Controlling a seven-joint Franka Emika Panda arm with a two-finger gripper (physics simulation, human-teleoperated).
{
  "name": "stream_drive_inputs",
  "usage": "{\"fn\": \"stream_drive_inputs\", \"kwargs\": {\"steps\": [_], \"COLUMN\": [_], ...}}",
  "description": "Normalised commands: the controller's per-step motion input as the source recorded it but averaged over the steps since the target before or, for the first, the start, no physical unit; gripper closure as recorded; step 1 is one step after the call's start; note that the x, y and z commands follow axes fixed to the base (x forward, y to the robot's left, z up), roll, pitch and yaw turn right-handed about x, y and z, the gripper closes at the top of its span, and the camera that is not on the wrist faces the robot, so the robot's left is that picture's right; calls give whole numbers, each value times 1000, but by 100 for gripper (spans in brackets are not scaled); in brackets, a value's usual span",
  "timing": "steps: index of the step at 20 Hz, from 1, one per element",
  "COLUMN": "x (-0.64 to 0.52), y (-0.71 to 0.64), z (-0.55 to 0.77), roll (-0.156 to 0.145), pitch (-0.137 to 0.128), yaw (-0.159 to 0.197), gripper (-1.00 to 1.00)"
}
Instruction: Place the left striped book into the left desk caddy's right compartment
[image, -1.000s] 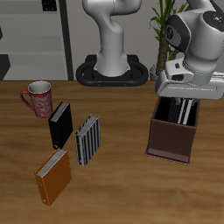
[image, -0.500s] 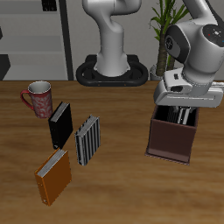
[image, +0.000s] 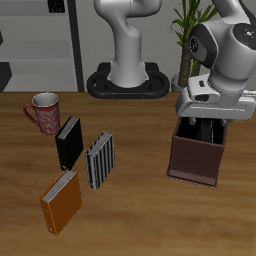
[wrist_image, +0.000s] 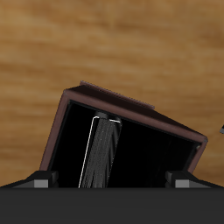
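Wooden tabletop carries all items; grey shelving and the robot's white base stand behind it, with a plant at the rear.

Exterior view, from the left edge across:

1. Red patterned mug, near the back.
2. Plain black book, upright, just in front of the mug.
3. Orange book, nearest the table's front edge.
4. Striped book, upright, to the right of the black and orange books. This look-alike is untouched.
5. Left desk caddy, maroon end panel facing the camera, with the gripper directly above its opening.

Change over the last second: the arm has risen slightly above the caddy. The pale stripes seen at the caddy mouth earlier are now lower and mostly hidden in the dark interior.

The wrist view shows the left striped book standing upright inside the caddy, close to one inner wall. The finger bodies appear well apart at the frame edge with nothing between them, so the tool is judged spread and empty.

Judgement: the book has been released and placement is essentially complete. Which compartment holds it cannot be confirmed. Remaining action: retract clear of the caddy.
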Motion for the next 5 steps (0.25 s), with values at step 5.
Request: {"fn": "stream_drive_inputs", "kwargs": {"steps": [5], "x": [-74], "y": [-34], "z": [144], "roll": [27], "pitch": [-11], "yaw": [-16], "gripper": [-100]}}
